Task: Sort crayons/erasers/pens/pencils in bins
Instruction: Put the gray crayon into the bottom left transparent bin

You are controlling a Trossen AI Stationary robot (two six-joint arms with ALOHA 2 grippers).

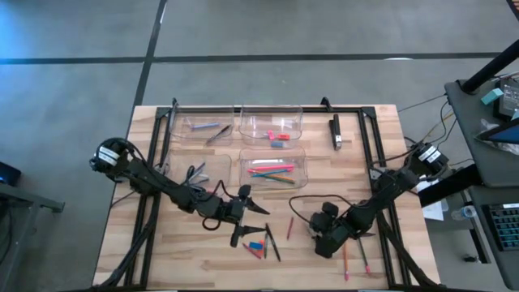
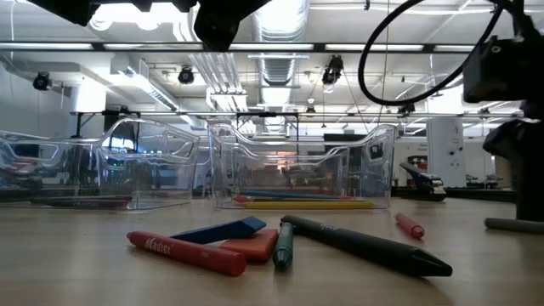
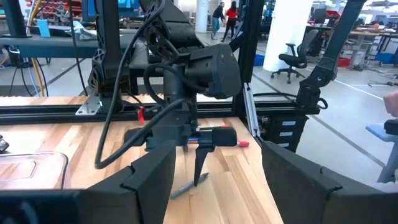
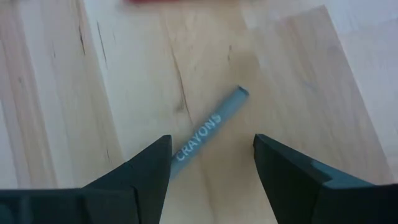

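My right gripper [image 4: 211, 169] is open and points down at the table near its right front [image 1: 319, 237]. A grey-blue crayon [image 4: 211, 124] printed CRAYONS lies flat between its fingers; one end runs behind a finger. I cannot tell whether they touch. My left gripper [image 1: 246, 219] hovers open above a heap of a red crayon [image 2: 187, 252], a blue eraser [image 2: 223, 229], an orange eraser [image 2: 257, 245] and a black pen [image 2: 365, 246]. The left wrist view looks across at the right gripper [image 3: 198, 163] and the grey crayon [image 3: 185, 186].
Four clear bins [image 1: 272, 122] stand at the table's far middle, holding pens, erasers and pencils [image 1: 272, 170]. A red stick [image 1: 290, 227] lies between the grippers. Two pencils [image 1: 346, 264] lie near the front right edge. A black frame [image 1: 268, 106] rings the table.
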